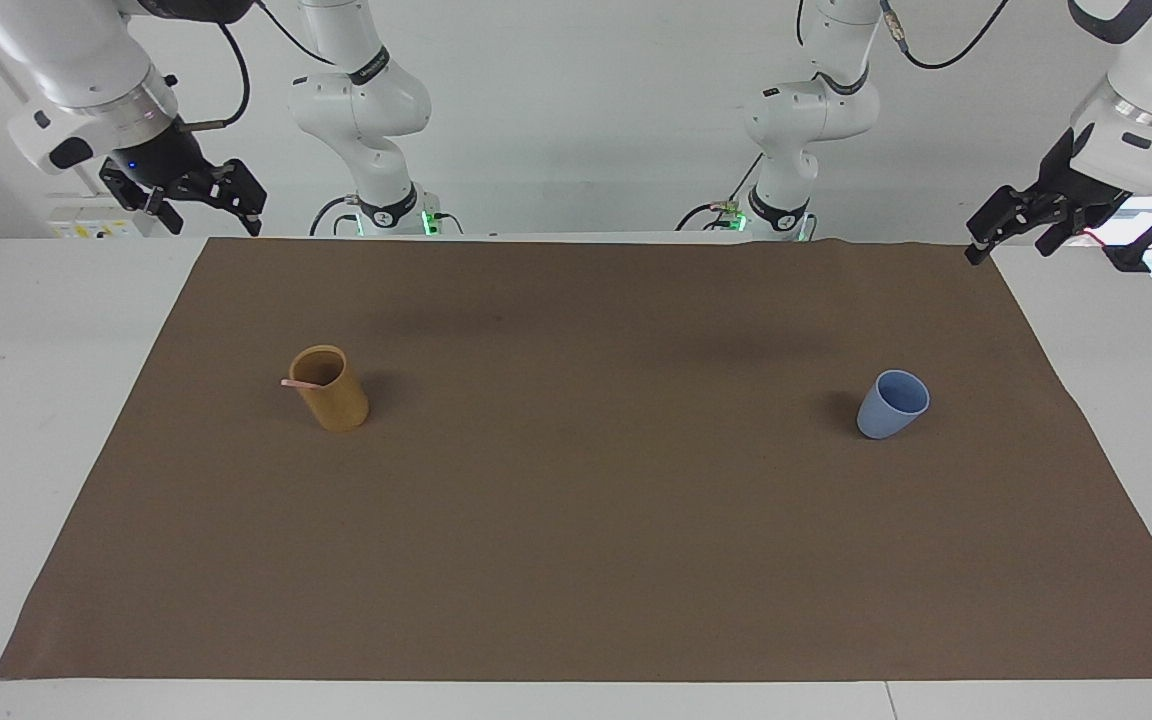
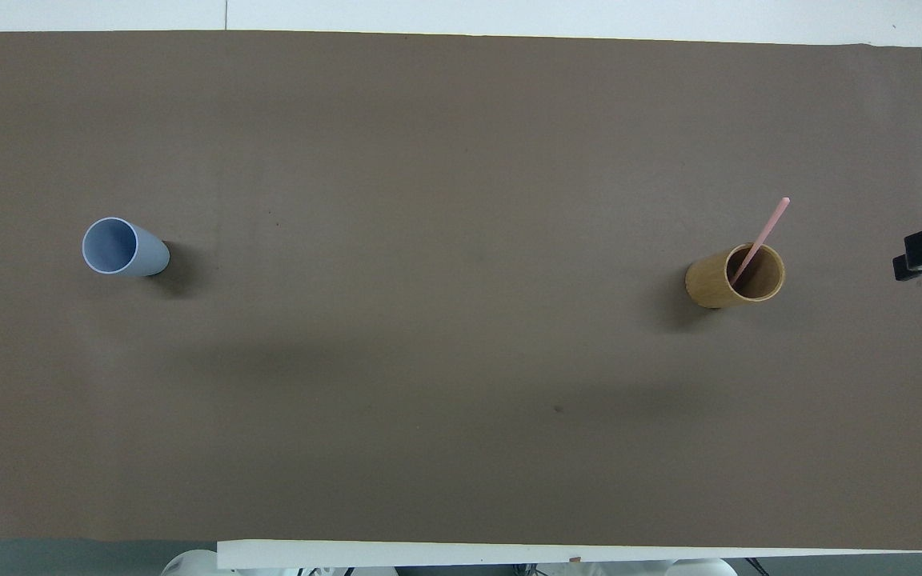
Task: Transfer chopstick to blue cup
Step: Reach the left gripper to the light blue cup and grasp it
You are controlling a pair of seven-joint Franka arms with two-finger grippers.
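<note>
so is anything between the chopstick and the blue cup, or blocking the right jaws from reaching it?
Nothing visible. The chopstick leans inside the tan cup, its end sticking out over the rim. Only bare brown mat lies between that cup and the blue cup. The right gripper hangs open by the middle of the mat's short edge, with no object between it and the chopstick.

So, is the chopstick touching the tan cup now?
Touching. In the overhead view the chopstick stands inside the tan cup and leans on its rim, its top end sticking out.
</note>
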